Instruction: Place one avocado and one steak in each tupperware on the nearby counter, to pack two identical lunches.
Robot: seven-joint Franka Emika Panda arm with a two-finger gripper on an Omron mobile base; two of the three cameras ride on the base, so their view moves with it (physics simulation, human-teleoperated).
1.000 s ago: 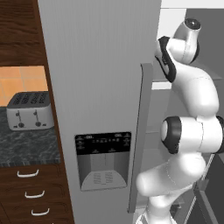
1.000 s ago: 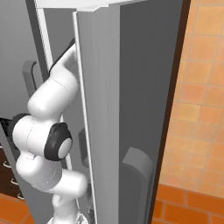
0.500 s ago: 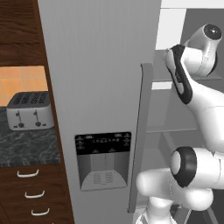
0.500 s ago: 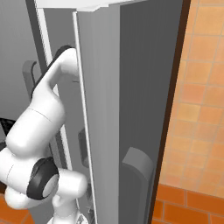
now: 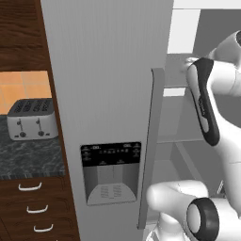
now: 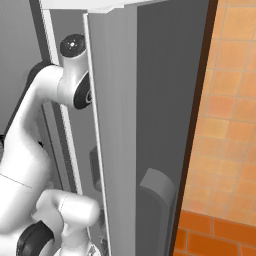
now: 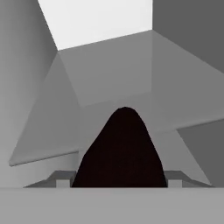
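Fingers on the gripper [image 7: 124,151] are spread and hold one dark lump between them. They point at a grey shelf [image 7: 109,87] inside the fridge [image 5: 108,84].

One big grey fridge stands here, with one long handle [image 5: 149,146] and one water panel [image 5: 111,173] on its shut door. One white arm [image 5: 209,108] reaches in past the open door [image 6: 145,125]. Left of the fridge, one silver toaster [image 5: 32,118] sits on the counter [image 5: 28,160]. Three curved handles [image 5: 30,187] show below it. The counter is cut off at the edge.
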